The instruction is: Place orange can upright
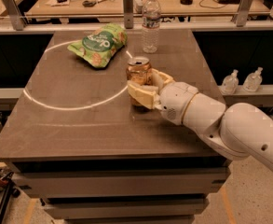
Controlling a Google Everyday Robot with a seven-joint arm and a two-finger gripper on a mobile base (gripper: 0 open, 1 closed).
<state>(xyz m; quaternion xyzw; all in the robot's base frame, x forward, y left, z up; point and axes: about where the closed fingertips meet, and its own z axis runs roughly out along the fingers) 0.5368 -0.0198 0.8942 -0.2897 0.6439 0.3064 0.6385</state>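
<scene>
Around upright orange can (137, 70), gripper (142, 84) tight

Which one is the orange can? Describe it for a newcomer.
On the dark table, at the white circle's right edge, the gripper grips the orange can upright. Unlike the clear water bottle and green snack bag, it is orange-brown metal, silver-topped.
</scene>
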